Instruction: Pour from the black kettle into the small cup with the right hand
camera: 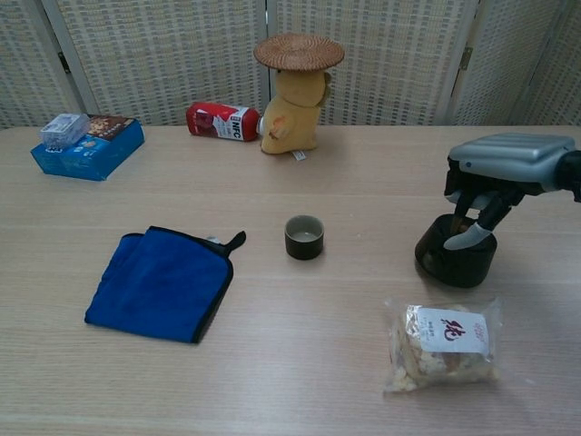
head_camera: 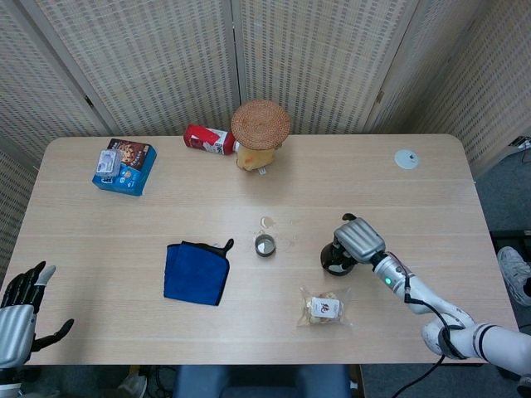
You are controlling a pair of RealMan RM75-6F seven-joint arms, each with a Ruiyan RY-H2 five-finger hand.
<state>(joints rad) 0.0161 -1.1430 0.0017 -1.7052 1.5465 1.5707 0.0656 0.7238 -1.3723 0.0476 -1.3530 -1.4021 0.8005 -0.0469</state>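
Right hand [camera: 495, 173] over black kettle [camera: 456, 256], fingers reaching down into its top; actual grip unclear. Small cup [camera: 304, 236] well left. Left hand [head_camera: 18, 313] released, fingers spread.

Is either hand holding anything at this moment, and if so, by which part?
The right hand is over the black kettle with fingers at its top; whether they grip it cannot be told. The left hand holds nothing.
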